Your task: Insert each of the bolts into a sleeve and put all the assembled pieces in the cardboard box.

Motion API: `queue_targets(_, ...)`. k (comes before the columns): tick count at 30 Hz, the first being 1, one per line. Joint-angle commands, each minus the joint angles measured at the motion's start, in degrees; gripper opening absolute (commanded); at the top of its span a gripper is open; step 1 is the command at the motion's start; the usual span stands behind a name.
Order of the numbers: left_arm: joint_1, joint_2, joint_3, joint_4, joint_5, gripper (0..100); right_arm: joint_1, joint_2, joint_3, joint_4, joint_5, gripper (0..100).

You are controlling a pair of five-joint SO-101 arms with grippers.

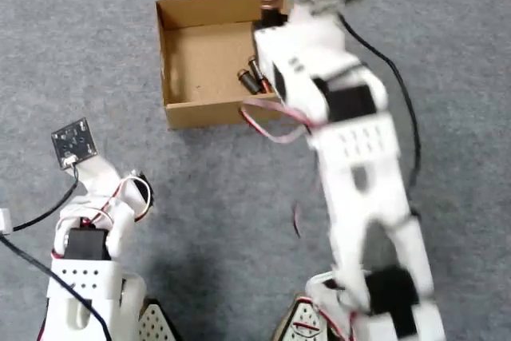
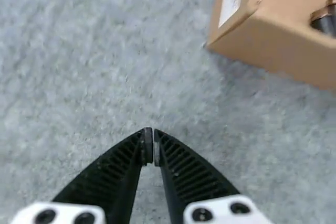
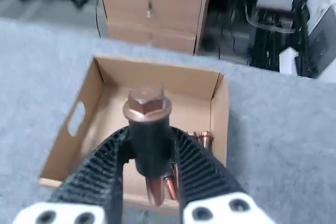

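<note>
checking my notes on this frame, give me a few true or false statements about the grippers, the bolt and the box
1. The right gripper grips a black sleeve with a copper bolt seated in it. True.
2. The left gripper is wide open. False: its jaws are shut, with nothing between them.
3. The cardboard box is empty. False: assembled pieces already lie inside it.
4. The left gripper is over the grey mat, outside the box. True.
</note>
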Motion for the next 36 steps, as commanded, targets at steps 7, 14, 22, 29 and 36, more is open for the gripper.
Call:
queue_targets(7, -5.4, -0.4, 12.6, -8.6, -0.4, 2, -3.2, 34.6, -28.9, 7.3, 5.1, 0.1)
queue_targets(14, -5.7, -3.3, 13.8, -10.3, -0.4, 2, -3.2, 56.9, -50.0, 10.4, 4.9, 0.1)
queue_targets(22, -5.7, -11.1, 18.4, -10.2, -0.4, 2, -3.2, 75.7, -66.4, 18.0, 5.0, 7.2)
queue_targets(29, -5.7, -15.0, 19.2, -7.7, -0.4, 2, -4.1, 81.4, -84.5, 31.8, 5.0, 18.3)
queue_targets(36, -5.7, -16.6, 19.2, -7.3, -0.4, 2, -6.9, 76.4, -95.0, 50.4, 4.7, 18.6)
